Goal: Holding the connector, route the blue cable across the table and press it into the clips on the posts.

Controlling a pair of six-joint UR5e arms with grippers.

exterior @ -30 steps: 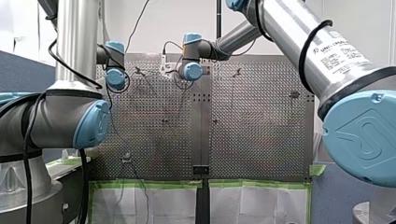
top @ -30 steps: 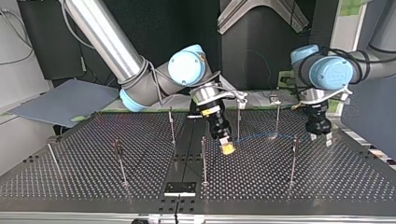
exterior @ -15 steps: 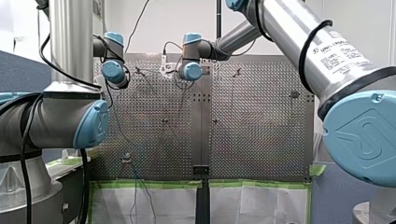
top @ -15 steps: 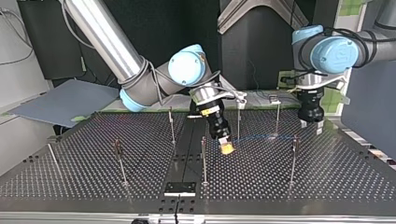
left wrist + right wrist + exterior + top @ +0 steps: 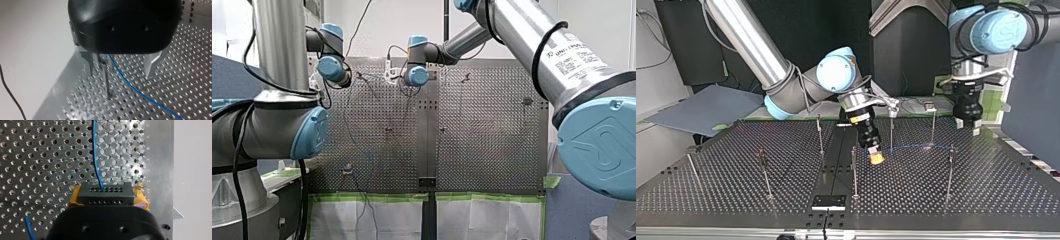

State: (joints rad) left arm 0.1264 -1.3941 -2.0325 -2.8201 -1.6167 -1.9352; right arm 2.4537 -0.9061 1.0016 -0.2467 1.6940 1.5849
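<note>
In the right wrist view my right gripper [image 5: 107,195] is shut on a black connector [image 5: 105,192], held between its yellow pads [image 5: 140,197]. The blue cable [image 5: 95,157] runs from the connector out over the perforated table. In the top view that gripper [image 5: 876,157] hangs low near the table's middle, and the cable [image 5: 911,146] leads toward a post [image 5: 951,165]. My left gripper [image 5: 967,127] hovers above the table's far edge, open and empty. In the left wrist view its metal fingers [image 5: 88,66] stand apart over a thin post [image 5: 106,80] and the cable [image 5: 130,86].
Several thin clip posts stand on the table, among them one [image 5: 892,130] just beside my right gripper and another [image 5: 854,170] in front of it. A small black block [image 5: 828,201] sits at the near edge. Green tape [image 5: 372,197] lines the table's edge in the front view.
My left arm has risen and drawn back from the table toward the far edge of the top view. My right gripper has stayed nearly still, holding the connector.
</note>
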